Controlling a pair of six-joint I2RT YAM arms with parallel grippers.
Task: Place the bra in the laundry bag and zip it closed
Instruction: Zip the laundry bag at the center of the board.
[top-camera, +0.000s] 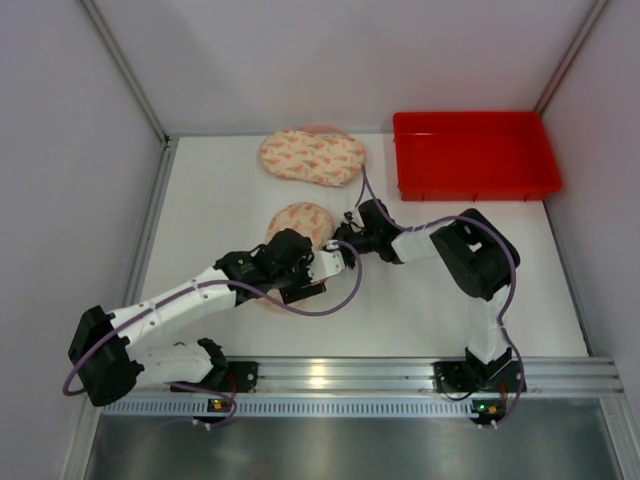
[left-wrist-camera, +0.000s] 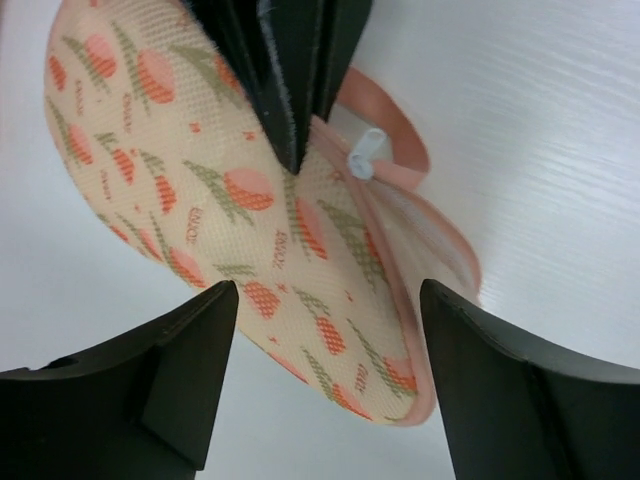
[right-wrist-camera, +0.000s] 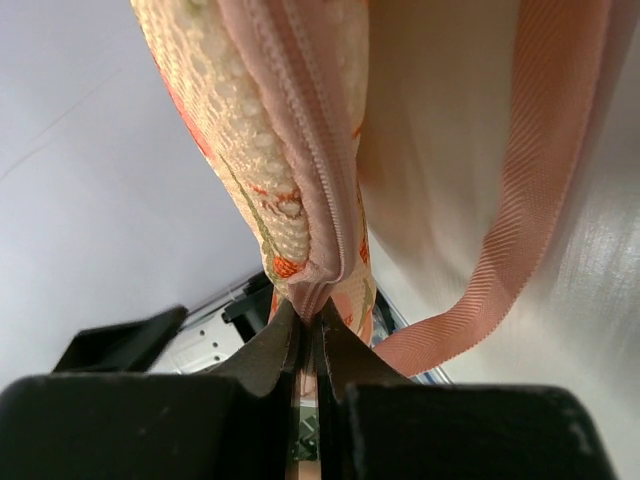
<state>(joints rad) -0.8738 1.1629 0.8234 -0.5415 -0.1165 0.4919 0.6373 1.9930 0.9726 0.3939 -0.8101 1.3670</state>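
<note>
The laundry bag (top-camera: 297, 218), a rounded mesh pouch with an orange and green print and pink trim, is held up off the middle of the white table. My right gripper (right-wrist-camera: 318, 312) is shut on its pink zipped seam (right-wrist-camera: 320, 170), and a pink ribbon loop (right-wrist-camera: 530, 200) hangs beside it. In the left wrist view the bag (left-wrist-camera: 200, 190) fills only part of the frame, with a white zip pull (left-wrist-camera: 366, 155) next to the right gripper's dark fingers (left-wrist-camera: 290, 90). My left gripper (left-wrist-camera: 330, 340) is open, its fingers either side of the bag's lower edge without touching. The bra is hidden.
A second printed fabric piece (top-camera: 312, 157), wider and two-lobed, lies at the back of the table. A red bin (top-camera: 475, 155) stands at the back right. A metal rail (top-camera: 400, 375) runs along the near edge, and side walls close in the table.
</note>
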